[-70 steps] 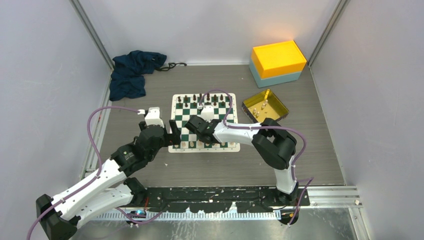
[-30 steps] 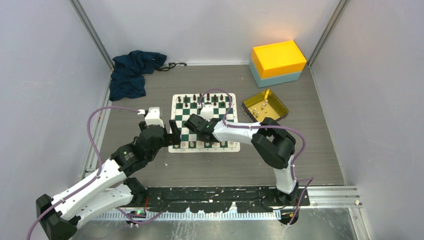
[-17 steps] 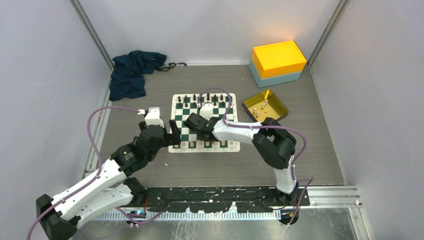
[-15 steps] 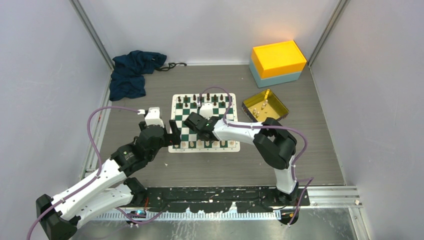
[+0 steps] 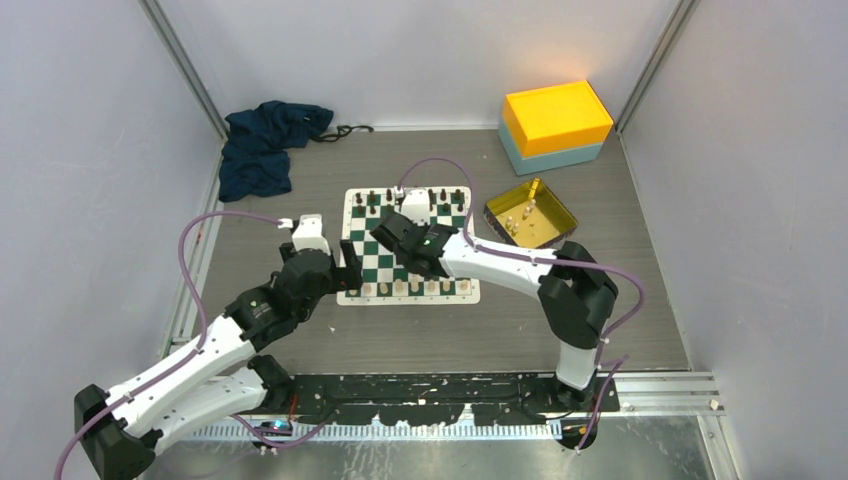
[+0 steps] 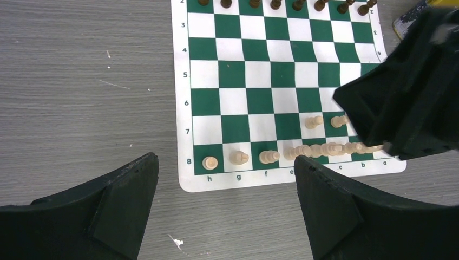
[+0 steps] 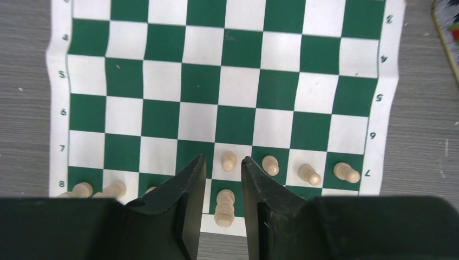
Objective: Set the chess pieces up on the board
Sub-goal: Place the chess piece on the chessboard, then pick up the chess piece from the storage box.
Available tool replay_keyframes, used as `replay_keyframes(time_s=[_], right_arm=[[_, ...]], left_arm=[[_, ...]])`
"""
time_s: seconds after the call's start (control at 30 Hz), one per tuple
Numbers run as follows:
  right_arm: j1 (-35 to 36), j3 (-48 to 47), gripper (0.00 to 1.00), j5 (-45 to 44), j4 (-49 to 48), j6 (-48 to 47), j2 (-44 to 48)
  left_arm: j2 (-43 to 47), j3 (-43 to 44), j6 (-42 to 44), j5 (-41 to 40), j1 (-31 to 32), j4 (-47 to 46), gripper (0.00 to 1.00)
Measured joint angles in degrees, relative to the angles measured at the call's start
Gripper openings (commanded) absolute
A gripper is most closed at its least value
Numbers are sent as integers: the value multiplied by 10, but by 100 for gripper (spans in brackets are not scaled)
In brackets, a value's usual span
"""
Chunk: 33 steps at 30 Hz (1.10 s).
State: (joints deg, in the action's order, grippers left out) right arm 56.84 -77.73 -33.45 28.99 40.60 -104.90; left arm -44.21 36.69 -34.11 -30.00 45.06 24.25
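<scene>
Board (image 7: 233, 81): far rows cut off by the top edge above the right claw (image 7: 222, 160).
Cream pieces (image 7: 81, 189), nearest row: partly covered by that claw's fingers (image 7: 187, 200).
Gold tray (image 7: 449, 27), right of the claw: only a sliver in frame.
Black pieces (image 6: 276, 4), far ahead of the left claw (image 6: 227, 160): cropped at the top.
Right arm (image 6: 411, 103): blurred, hiding the board's corner.
Tray pieces (image 5: 512, 224): too small to identify.
</scene>
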Motion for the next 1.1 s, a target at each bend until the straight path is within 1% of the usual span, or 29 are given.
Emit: replay_keyframes(time_s=[0.13,0.23,0.37,0.5,0.63,0.8,1.1], right_arm=[[-11,0,36,-15,-1,-16,40],[-43,2,37,-20,-7,-28,82],[-127,19,37,-27,-20,-38,144],[-222,43,37,-23,-27,-43,182],[-298,74,37,-3,-37,-45,186],[-361,111,37,36,-47,-45,170],[-408,128,37,90,-80,-45,109]], left_arm=[[-18,0,0,-2,0,-4,96],[-40,3,0,-4,0,-9,95],[-73,9,0,-5,0,-25,95],[-104,12,-3,-4,0,-50,95],[-137,16,-5,-4,0,-71,95],[-164,19,-7,-3,0,-86,95],[-179,27,-12,-3,0,-104,95]])
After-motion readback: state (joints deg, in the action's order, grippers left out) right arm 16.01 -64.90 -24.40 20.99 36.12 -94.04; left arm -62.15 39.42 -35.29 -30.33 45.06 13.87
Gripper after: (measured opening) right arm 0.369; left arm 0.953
